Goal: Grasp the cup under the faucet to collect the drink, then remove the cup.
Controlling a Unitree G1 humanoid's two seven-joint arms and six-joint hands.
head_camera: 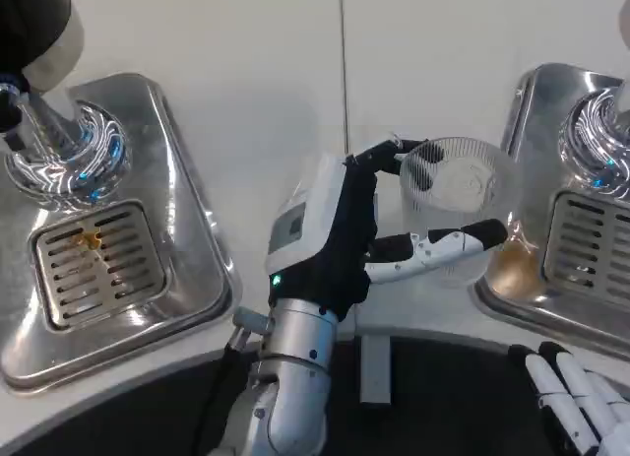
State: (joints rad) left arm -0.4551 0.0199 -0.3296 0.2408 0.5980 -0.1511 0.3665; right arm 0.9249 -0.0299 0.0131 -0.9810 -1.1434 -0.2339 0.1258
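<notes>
Head view: the clear ribbed plastic cup (pixel 455 208) is hard to read because it is transparent; its far rim and base show through the wall, and I cannot tell whether any liquid is inside. It sits over the white table (pixel 256 42), between the two stations and just beside the left edge of the right-hand stainless steel drip tray (pixel 536 279), whose slotted grille and shiny swirled dispenser base (pixel 596 141) are cut off by the picture's right border. An amber tint lies on that tray's near corner. The left-hand stainless steel drip tray (pixel 187 229) lies well apart from the cup, with a small orange stain on its grille; the dark dispenser body above it is cropped at the top left corner. Bare table lies between the two trays, crossed by a thin seam.

The left hand (pixel 340 229) reaches up from the silver forearm at the bottom centre, its white back turned upward, and grips the cup: black fingers (pixel 379 156) curl round the far rim, the white thumb presses the near wall. The right hand (pixel 576 402) shows only as pale fingers at the bottom right corner, cropped; it is open.
</notes>
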